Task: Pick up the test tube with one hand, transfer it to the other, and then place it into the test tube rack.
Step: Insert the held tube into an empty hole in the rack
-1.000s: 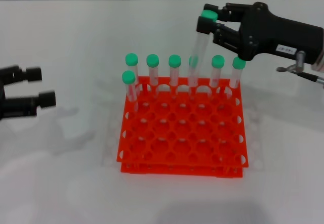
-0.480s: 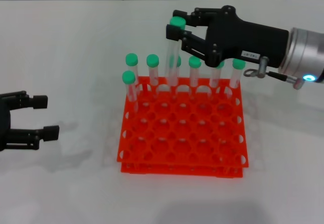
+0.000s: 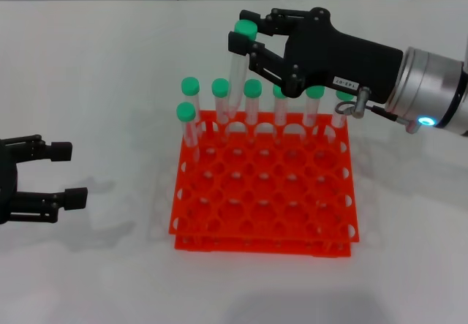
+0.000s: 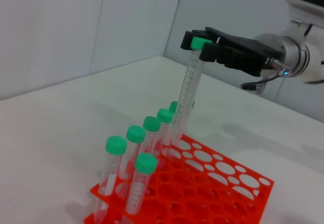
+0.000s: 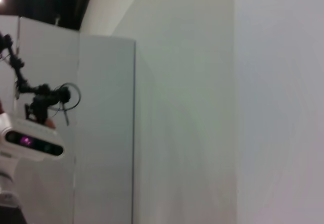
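Note:
My right gripper (image 3: 243, 30), black with a white label, is shut on the green cap of the test tube (image 3: 235, 79). It holds the tube tilted over the back row of the orange-red test tube rack (image 3: 263, 245), just left of the middle. The tube's tip hangs level with the other tubes' bodies; whether it sits in a hole I cannot tell. The left wrist view shows the same tube (image 4: 189, 90) hanging from the right gripper (image 4: 201, 46) above the rack (image 4: 238, 193). My left gripper (image 3: 71, 172) stands open and empty, low at the table's left.
Several green-capped tubes (image 3: 252, 88) stand along the rack's back row, and one more (image 3: 186, 112) in the second row at the left. The rack's front rows are open holes. The white table (image 3: 110, 265) surrounds the rack. The right wrist view shows walls and part of my left arm.
My right gripper has carried the tube leftward along the back row, from just right of the middle to just left of it. The left gripper has shifted slightly lower at the left edge.

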